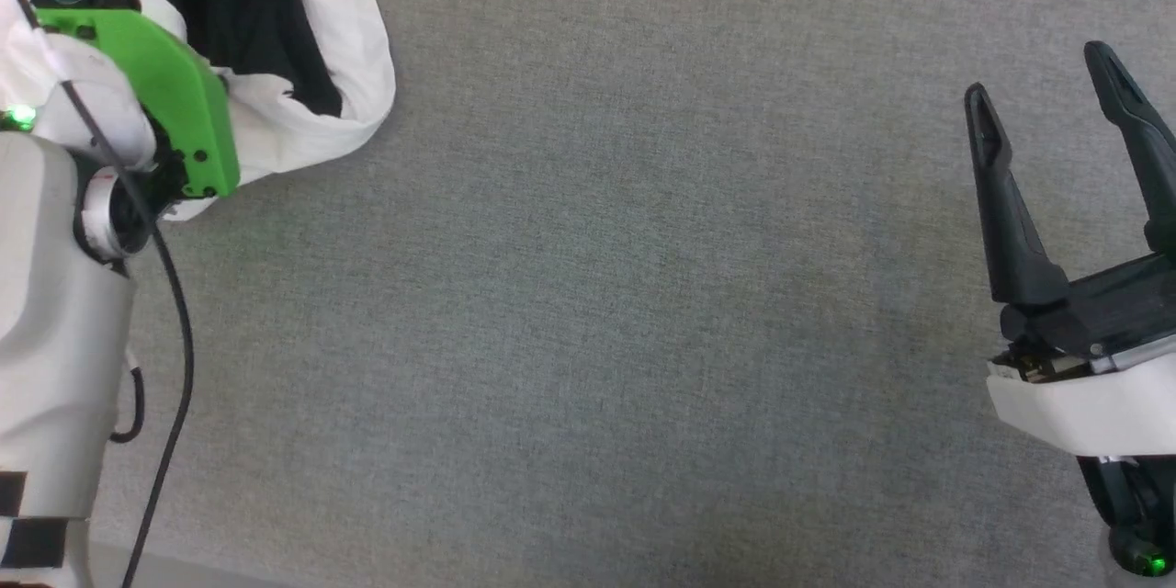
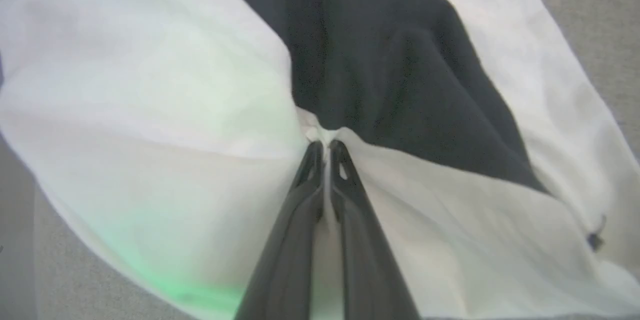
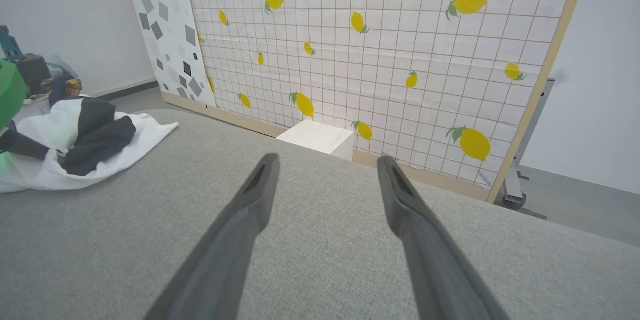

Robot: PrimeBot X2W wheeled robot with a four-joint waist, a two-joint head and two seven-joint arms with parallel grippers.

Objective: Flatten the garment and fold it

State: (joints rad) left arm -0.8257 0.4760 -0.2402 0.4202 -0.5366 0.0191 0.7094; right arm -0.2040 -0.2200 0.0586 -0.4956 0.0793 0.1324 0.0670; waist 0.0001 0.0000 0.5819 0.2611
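The garment (image 1: pixel 303 64) lies bunched at the far left of the grey surface, white cloth wrapped around a black section. Seen from the left wrist, the white and black panels of the garment (image 2: pixel 150 110) meet at a pinched fold, and my left gripper (image 2: pixel 325 146) is shut on that fold. In the head view the green wrist housing (image 1: pixel 165 92) covers the left fingers. My right gripper (image 1: pixel 1047 78) stands open at the right edge, far from the cloth, with nothing between its fingers. The right wrist view shows the right gripper (image 3: pixel 327 162) open over bare surface, the garment (image 3: pixel 85 145) at its left.
The grey padded work surface (image 1: pixel 643 294) stretches wide between the two arms. A black cable (image 1: pixel 175 312) hangs along the left forearm. Beyond the surface's far edge stand a rigid white box (image 3: pixel 317 137) and a tiled lemon-patterned wall panel (image 3: pixel 380 60).
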